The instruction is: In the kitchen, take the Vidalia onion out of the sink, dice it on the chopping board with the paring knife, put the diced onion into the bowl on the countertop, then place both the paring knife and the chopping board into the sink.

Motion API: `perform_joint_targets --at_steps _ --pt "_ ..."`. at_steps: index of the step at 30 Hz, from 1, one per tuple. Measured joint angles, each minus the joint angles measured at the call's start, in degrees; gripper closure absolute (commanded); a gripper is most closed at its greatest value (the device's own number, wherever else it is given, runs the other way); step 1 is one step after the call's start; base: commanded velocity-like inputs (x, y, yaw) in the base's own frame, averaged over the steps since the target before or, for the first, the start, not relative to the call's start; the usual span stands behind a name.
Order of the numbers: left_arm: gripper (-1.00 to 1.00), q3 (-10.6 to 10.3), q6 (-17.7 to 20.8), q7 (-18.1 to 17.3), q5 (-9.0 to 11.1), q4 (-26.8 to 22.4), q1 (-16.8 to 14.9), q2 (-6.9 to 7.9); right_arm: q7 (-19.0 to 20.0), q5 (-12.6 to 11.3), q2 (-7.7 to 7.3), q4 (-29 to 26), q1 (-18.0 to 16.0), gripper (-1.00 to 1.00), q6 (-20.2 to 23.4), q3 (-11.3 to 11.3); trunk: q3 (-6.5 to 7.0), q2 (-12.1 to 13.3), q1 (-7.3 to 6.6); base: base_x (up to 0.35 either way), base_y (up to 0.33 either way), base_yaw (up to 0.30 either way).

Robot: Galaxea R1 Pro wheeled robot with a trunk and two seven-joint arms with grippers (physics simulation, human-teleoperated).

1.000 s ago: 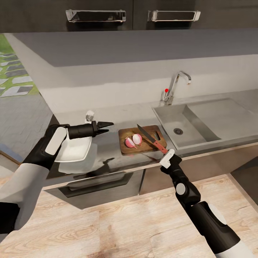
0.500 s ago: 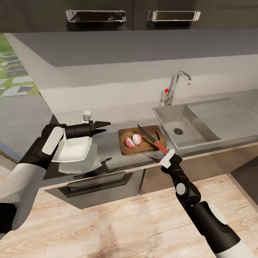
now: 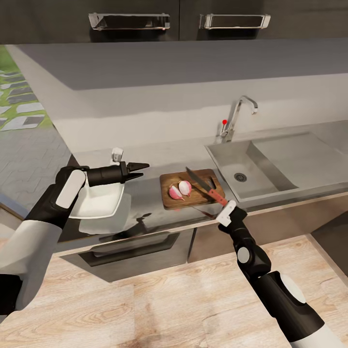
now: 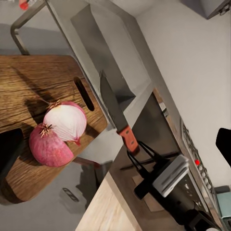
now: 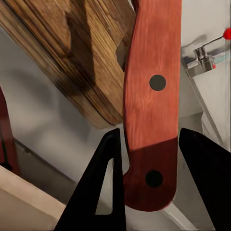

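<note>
The right gripper (image 3: 223,203) had its two dark fingers (image 5: 101,187) set either side of the butt of the red-orange wooden handle of the small dark-bladed paring knife (image 3: 205,186), and in the right wrist view there was daylight on both flanks of that handle, so whether the jaws were truly clamped I could not tell. From the jaws the knife ran away up and to the left in the head view, handle nearest the gripper at the counter's front edge, its dark pointed blade angling over the right part of the dark brown wooden chopping board (image 3: 170,180) with its slot-shaped handle hole. And there was the pinkish-red Vidalia onion (image 3: 181,189), lying in two halves side by side near the board's middle, to the left of the blade and apart from it; any cut had to swing the edge that way. The right arm was plainly the nearer one. The left gripper (image 3: 143,169) hovered at centre-left of the frame, fingers wide apart and holding nothing, above the matte grey countertop (image 3: 145,157) just right of the white squarish shallow bowl (image 3: 99,200). The stainless-steel sink (image 3: 227,162) sat at centre-right. The left wrist view gave what the head view blurred: one half showing its pale cut face (image 4: 67,120), the other its red skin, both still undiced. The right wrist view showed the handle's two dark rivets.
</note>
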Motion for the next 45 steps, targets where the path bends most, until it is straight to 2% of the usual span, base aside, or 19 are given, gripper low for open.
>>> perform_joint_targets --at_steps 12,17,25,32,37,45 --pt "-1.00 -0.1 0.0 0.0 0.0 -0.2 0.0 -0.13 -2.0 0.9 -0.09 0.0 0.0 1.00 -0.1 -0.2 0.00 0.0 0.00 0.000 0.000 0.000" --pt "-1.00 -0.1 0.1 0.0 0.0 -0.4 0.0 -0.16 -2.1 1.0 -1.29 0.0 0.0 1.00 -0.1 -1.9 0.00 0.0 0.00 0.000 0.000 0.000" --pt "-1.00 -0.1 0.1 0.0 0.1 -0.5 0.0 -0.17 -2.2 1.1 -2.24 0.0 0.0 1.00 -0.1 -2.8 0.00 0.0 0.00 0.000 0.000 0.000" --pt "-1.00 0.0 0.2 0.0 0.1 -0.4 0.0 -0.10 -3.6 1.2 -2.36 -0.1 0.0 1.00 -0.1 -2.9 0.00 0.0 0.00 0.000 0.000 0.000" --pt "-1.00 0.0 0.2 0.0 0.1 -0.4 0.0 -0.09 -6.2 1.4 -2.37 -0.1 0.0 1.00 -0.1 -3.0 0.00 0.0 0.00 0.000 0.000 0.000" --pt "-1.00 0.1 0.2 0.0 0.1 -0.4 0.0 0.03 -7.5 1.9 -2.38 -0.1 0.0 1.00 -0.2 -2.8 0.00 0.0 0.00 0.000 0.000 0.000"
